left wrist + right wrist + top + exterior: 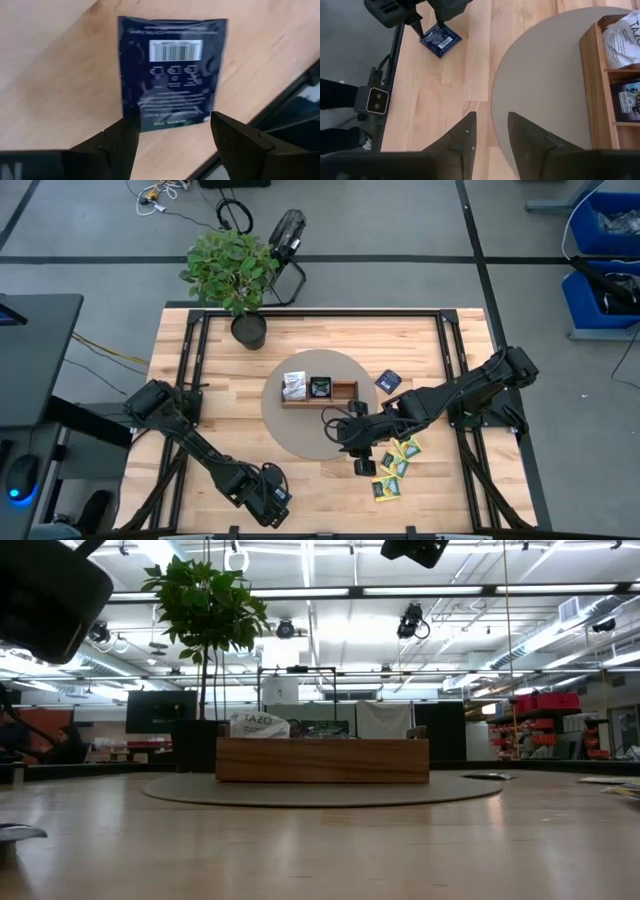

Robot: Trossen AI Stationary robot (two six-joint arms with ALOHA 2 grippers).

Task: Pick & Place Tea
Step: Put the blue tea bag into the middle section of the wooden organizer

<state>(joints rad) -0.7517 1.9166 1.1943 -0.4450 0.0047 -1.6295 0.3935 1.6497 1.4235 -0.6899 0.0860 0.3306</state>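
A glossy dark blue square tea packet (171, 75) lies flat on the pale wooden table (210, 390) near its front edge. The left gripper (172, 137) hovers over it, fingers spread, not touching. The overhead view shows yellow-green packets (396, 463) beside the right gripper (362, 463), fingers partly apart, holding nothing. A wooden tray (345, 391) sits on a round grey mat (540, 95).

We see bright, even overhead light, glaring ceiling lamps (300, 590) in the low view, soft shadows, a blurred dark blue tea packet (171, 72) close up
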